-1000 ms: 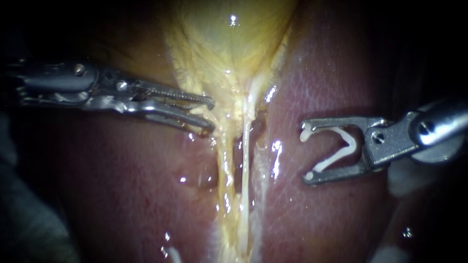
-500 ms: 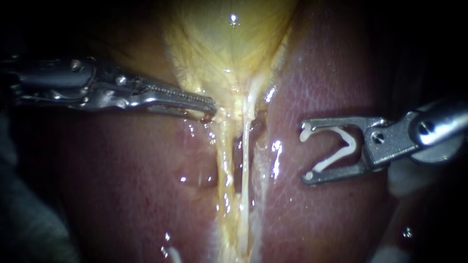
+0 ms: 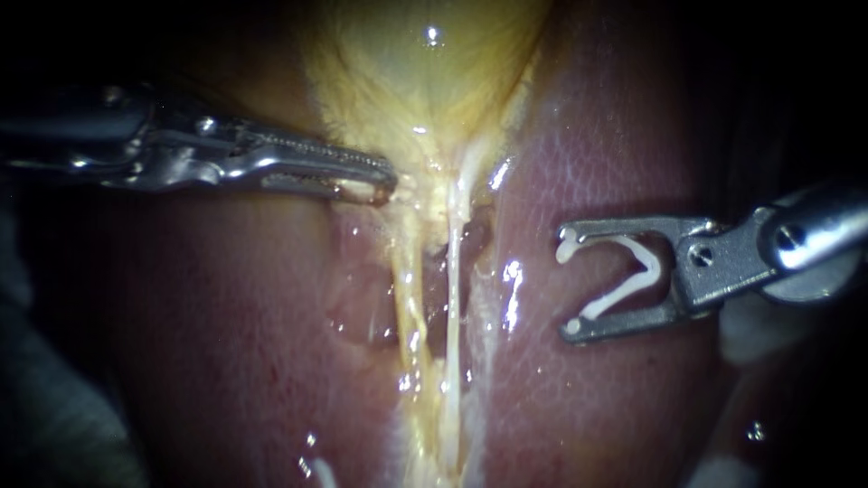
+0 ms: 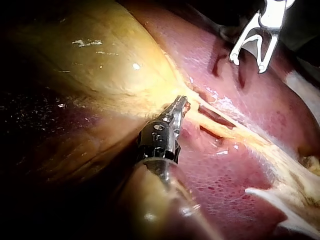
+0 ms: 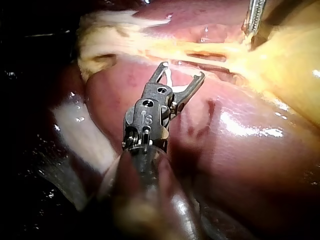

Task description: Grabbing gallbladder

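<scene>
The gallbladder (image 3: pixel 425 81), yellow and glistening, lies at the far middle of the scene. It narrows toward the near side into a yellowish tube (image 3: pixel 404 307) and, just to its right, a whiter tube (image 3: pixel 451 307), with a dark slit between them. The left instrument (image 3: pixel 384 183) reaches in from the left. Its toothed jaws are closed tight on the frayed yellow fringe at the gallbladder's narrow near end, with a scrap of pale tissue pinched between them. The left wrist view shows the same bite, right where gallbladder meets liver (image 3: pixel 597 154), which spreads wet and reddish on both sides of the tubes. The right instrument (image 3: pixel 568 285) sits over the liver's right part, well apart from the tubes. Its jaws are spread wide around a white clip (image 3: pixel 622 291) that is seated between them, its legs lying against both. The two tubes stand between the instruments, the yellowish one just near of the left instrument's jaws.
</scene>
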You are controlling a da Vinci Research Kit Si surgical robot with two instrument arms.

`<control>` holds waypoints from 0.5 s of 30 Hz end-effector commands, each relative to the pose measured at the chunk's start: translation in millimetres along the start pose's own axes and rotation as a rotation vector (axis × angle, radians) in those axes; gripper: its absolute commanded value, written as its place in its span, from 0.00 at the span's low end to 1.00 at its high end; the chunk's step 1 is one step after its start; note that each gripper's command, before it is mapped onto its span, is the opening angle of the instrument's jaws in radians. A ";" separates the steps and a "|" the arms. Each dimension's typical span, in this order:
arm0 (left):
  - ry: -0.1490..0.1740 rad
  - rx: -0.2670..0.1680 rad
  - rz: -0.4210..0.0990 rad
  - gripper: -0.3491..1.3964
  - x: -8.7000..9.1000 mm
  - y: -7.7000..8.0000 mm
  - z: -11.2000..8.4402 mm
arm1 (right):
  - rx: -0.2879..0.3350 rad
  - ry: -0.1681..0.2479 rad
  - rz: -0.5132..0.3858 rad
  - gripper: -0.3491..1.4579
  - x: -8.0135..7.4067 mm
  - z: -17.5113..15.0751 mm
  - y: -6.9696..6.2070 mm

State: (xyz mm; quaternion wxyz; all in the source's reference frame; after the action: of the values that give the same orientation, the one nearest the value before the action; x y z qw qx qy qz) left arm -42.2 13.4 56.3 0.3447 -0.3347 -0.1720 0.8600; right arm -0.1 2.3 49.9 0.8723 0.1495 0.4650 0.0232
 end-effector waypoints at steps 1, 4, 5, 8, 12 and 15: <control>0.012 -0.001 -0.002 0.00 0.3 -0.1 -0.6 | 0.000 0.000 0.000 0.47 0.0 0.0 0.0; 0.033 0.007 -0.010 0.00 1.0 -0.5 -2.5 | 0.000 0.000 0.000 0.47 0.0 0.0 0.0; 0.039 0.010 -0.014 0.00 1.2 -0.6 -3.2 | 0.000 0.000 0.000 0.47 0.0 0.0 0.0; 0.047 0.013 -0.020 0.00 1.3 -1.0 -4.3 | 0.000 0.000 0.000 0.47 0.0 0.0 0.0; 0.047 0.020 -0.025 0.00 1.2 -1.2 -4.8 | 0.000 0.000 0.000 0.47 0.0 0.0 0.0; 0.047 0.020 -0.025 0.00 1.2 -1.2 -4.8 | 0.000 0.000 0.000 0.47 0.0 0.0 0.0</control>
State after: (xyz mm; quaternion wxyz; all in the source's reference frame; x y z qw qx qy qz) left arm -38.9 15.4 53.0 0.3630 -0.3492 -0.1595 0.8490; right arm -0.1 2.3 49.9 0.8723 0.1495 0.4650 0.0232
